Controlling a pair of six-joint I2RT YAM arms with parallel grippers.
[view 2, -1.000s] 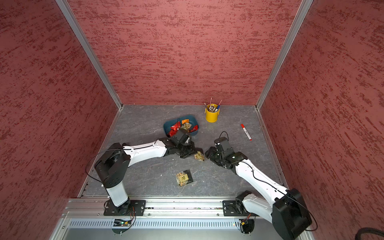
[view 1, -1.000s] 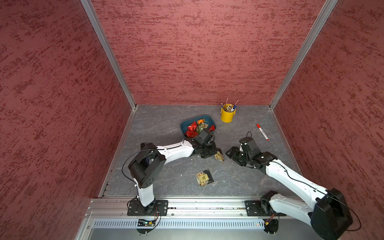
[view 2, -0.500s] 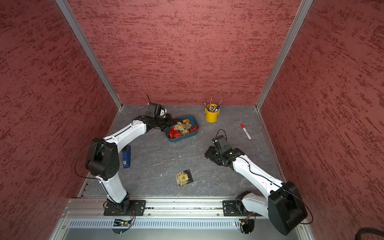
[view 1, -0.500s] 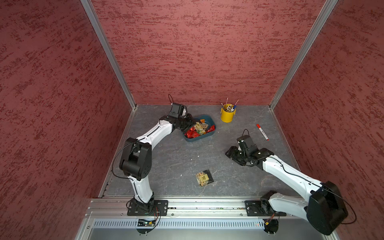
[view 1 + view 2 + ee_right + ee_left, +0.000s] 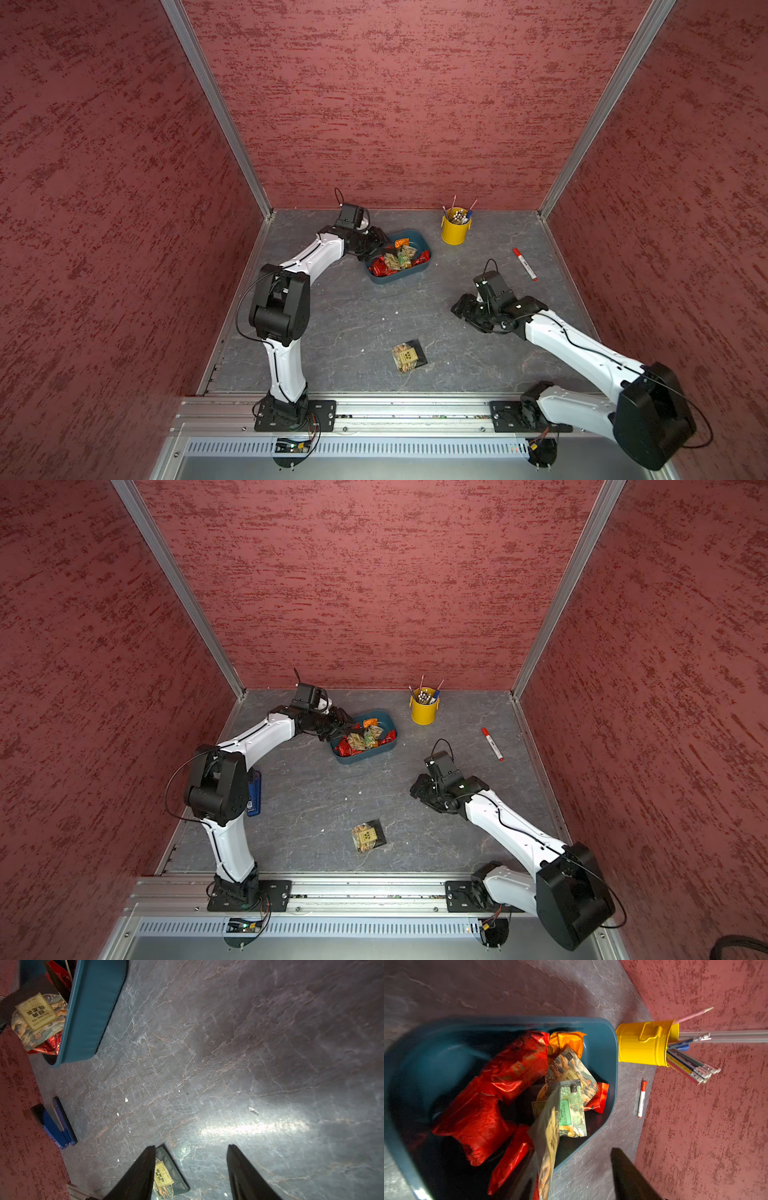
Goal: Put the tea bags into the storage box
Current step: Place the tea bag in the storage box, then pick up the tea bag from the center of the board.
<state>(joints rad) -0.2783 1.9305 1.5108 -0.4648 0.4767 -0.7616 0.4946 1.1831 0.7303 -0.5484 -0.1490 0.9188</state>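
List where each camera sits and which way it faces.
Top views: high over the front rail, looking down; both arms whole, left claw at storage box, right claw over the table.
Left wrist: above the box, facing tea bags and pencil cup; one claw finger shows.
Right wrist: low, facing across the table; both claw fingers show, apart.
Shared: all four show the box.

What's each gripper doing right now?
Left gripper: open, pouch at its tips over the box.
Right gripper: open, empty.
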